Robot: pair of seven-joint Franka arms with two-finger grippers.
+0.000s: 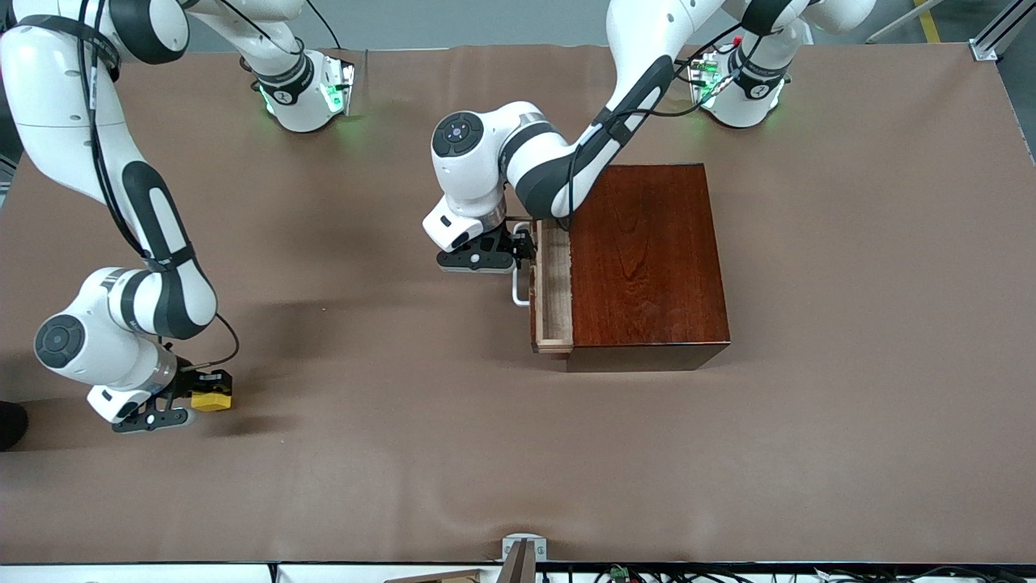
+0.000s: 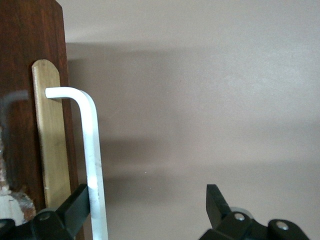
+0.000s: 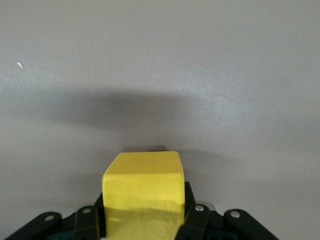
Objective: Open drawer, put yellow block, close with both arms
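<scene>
1. Fingers first, front view: left gripper sits at the white handle of the drawer, which is only slightly out of the wooden box. Right gripper is low near the right arm's end of the table, clamped on the yellow block. Risk: the gap is too narrow, so the block would catch the box edge if brought over now.
2. Left wrist view: fingers apart, handle bar just inside one finger, nothing pinched. Risk: pulling without closing slips off the handle, or drags the box.
3. Right wrist view: block squeezed between both fingers, low over the table. Risk: shallow hold, block could twist out in transit.
</scene>
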